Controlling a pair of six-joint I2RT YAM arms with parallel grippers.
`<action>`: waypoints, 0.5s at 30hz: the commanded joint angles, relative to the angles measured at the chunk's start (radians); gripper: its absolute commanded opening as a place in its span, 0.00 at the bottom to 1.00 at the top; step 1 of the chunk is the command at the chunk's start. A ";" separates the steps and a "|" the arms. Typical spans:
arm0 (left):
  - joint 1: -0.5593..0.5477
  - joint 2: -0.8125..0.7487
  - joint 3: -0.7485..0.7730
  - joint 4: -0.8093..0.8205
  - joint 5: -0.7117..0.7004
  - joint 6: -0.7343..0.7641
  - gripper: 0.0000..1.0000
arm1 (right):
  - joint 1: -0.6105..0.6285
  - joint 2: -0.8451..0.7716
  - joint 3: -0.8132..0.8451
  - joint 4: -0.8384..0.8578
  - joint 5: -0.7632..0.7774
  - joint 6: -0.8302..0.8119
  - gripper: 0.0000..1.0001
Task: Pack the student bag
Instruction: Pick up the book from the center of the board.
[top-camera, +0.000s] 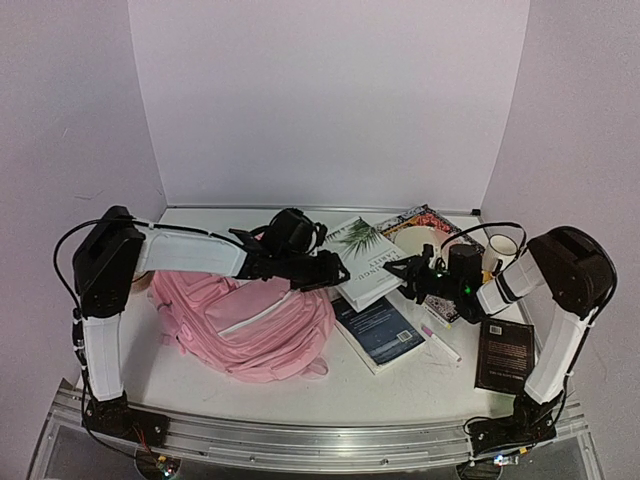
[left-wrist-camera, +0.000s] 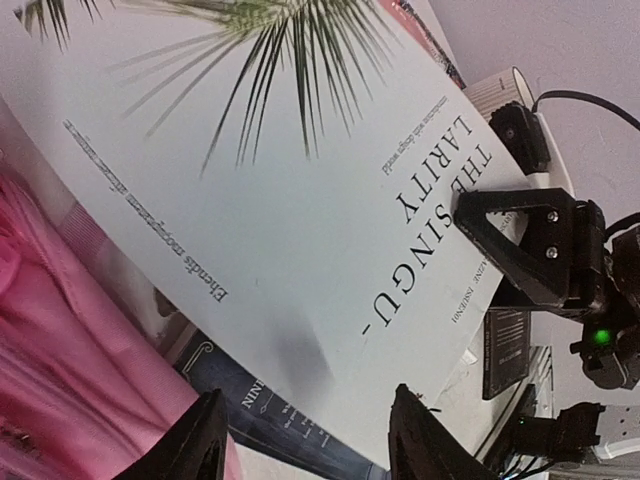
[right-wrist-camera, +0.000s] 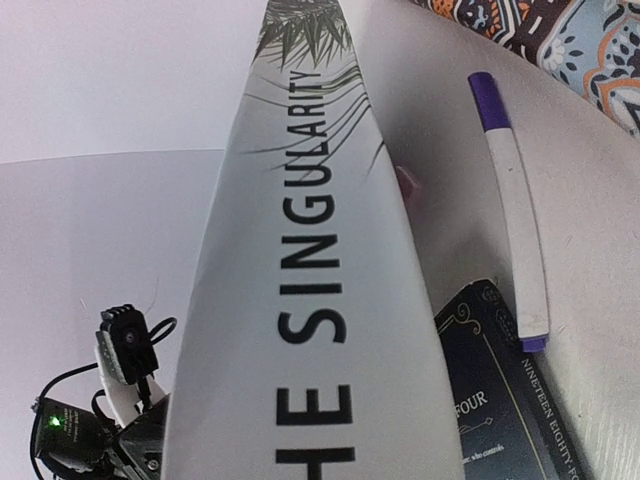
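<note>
student bag (top-camera: 250, 325) lies flat on the worktop (top-camera: 300, 385), left of centre, directly under the left forearm. its long axis runs roughly left to right, slanting toward the front right. can't tell from here whether a pocket is unzipped.

white book (top-camera: 362, 258) sits just off the bag's right end, propped up at a tilt between the two claws, over a dark blue book (top-camera: 382, 330).

left claw (top-camera: 335, 272) is at the book's bag-side edge. the left wrist view shows its fingers spread with nothing pinched, so i read it as released.

right claw (top-camera: 408, 272) is at the far edge with one finger lying on the cover, and looks clamped on the book. its own camera shows only the spine, not the fingers.

key relation: the bag is to the left of the right claw, with the book's full length in between. the left arm is much nearer the bag, so my guess is it holds the bag mouth while the right feeds the book in leftward, spine-side trailing.
</note>
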 joint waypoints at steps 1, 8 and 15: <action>-0.006 -0.150 -0.035 -0.137 -0.124 0.157 0.58 | 0.007 -0.099 -0.019 0.126 -0.034 0.010 0.34; -0.099 -0.315 -0.117 -0.340 -0.327 0.294 0.63 | 0.007 -0.193 -0.049 0.068 -0.039 0.009 0.34; -0.199 -0.415 -0.194 -0.495 -0.424 0.302 0.67 | 0.006 -0.317 -0.066 -0.102 -0.027 -0.055 0.35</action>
